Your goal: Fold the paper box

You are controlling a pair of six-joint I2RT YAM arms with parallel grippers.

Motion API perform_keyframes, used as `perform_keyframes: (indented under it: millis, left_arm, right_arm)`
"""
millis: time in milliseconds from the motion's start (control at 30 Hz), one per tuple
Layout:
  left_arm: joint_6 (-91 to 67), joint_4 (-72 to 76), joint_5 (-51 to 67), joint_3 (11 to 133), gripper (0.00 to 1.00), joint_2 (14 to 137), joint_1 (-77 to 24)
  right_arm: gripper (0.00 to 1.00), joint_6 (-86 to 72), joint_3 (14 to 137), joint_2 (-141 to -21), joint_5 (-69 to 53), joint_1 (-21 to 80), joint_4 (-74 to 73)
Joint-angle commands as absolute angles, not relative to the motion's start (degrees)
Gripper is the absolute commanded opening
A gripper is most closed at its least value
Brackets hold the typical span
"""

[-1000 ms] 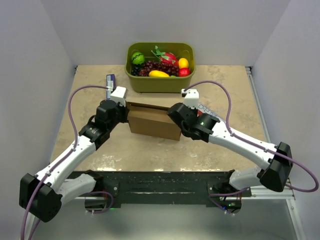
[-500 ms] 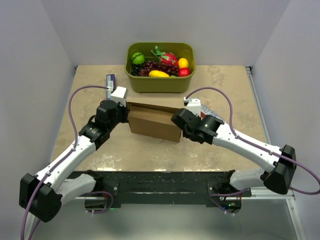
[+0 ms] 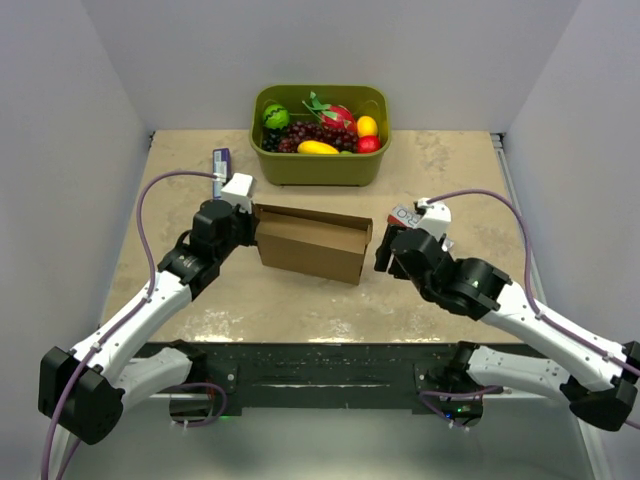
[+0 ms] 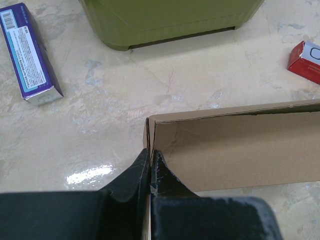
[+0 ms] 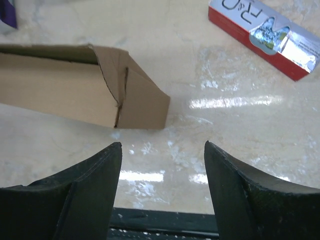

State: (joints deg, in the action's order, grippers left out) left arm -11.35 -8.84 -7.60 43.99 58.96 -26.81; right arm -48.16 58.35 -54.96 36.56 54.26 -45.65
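The paper box [image 3: 312,243] is a brown cardboard shape standing on the table's middle, its long walls up. My left gripper [image 3: 250,222] is shut on the box's left end wall [image 4: 149,131], the thin cardboard pinched between the black fingers [image 4: 135,175]. The box's inner long wall [image 4: 240,150] runs off to the right in the left wrist view. My right gripper [image 5: 162,145] is open and empty, a short way off the box's right end flap [image 5: 140,102], not touching it. In the top view the right gripper [image 3: 385,252] sits just right of the box.
An olive-green tub [image 3: 320,160] of fruit stands at the back, close behind the box. A purple carton [image 3: 220,160] lies at the back left. A red and silver carton [image 5: 265,35] lies right of the box, by the right wrist. The table's dark front edge [image 5: 160,222] is near.
My right gripper has let go of the box's right end, opened and drawn back to the right and toward the front. The left gripper and the box have stayed where they were.
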Motion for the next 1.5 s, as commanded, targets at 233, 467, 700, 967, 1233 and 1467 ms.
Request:
perform_keyframes:
  millis: [233,467,700,967,1233,1467]
  left_arm:
    - [-10.5,-16.6,-7.2,43.0,0.0,59.8,-27.0]
    - [-10.4,-16.7,-7.4,42.9,0.0,59.7,-27.0]
    - [-10.4,-16.7,-7.5,42.9,0.0,59.9,-27.0]
    - [-10.3,-16.8,-7.6,42.8,0.0,59.9,-27.0]
    - [-10.3,-16.9,-7.5,42.8,0.0,60.0,-27.0]
    - [-10.3,-16.9,-7.3,42.7,0.0,59.9,-27.0]
  right_arm:
    - [0.69,-43.9,56.6,-58.4,38.1,54.1,-26.7]
    - [0.65,-43.5,58.5,-64.1,41.3,54.1,-29.3]
    - [0.47,-42.4,57.0,-65.6,44.2,54.0,-27.4]
    - [0.43,-41.1,56.3,-67.6,44.6,54.1,-25.1]
    - [0.38,-39.0,54.5,-68.0,45.6,54.1,-21.9]
    - [0.33,-37.3,53.9,-69.0,46.6,54.0,-18.0]
